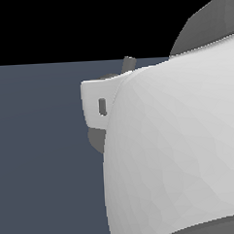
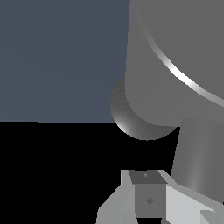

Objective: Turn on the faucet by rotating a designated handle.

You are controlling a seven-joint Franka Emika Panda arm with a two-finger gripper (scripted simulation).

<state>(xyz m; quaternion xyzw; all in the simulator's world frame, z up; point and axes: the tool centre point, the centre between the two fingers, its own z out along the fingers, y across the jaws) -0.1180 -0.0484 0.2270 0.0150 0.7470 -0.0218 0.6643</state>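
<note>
My gripper [image 2: 146, 192] nearest in wrist view, pale fingers [image 2: 118, 203] close together around dark block; jaw gap cannot be judged. Just beyond: grey rod, likely handle [image 2: 197, 153]. Behind it, faucet [image 2: 175, 65] (thick cylinder, bright curved edge). Exterior view: my white arm [image 1: 174, 150] blocks nearly everything.

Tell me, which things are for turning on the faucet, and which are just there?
For the job: faucet, gripper, white robot arm. The grey rod is likely the handle.
Just there: blue-grey floor.
</note>
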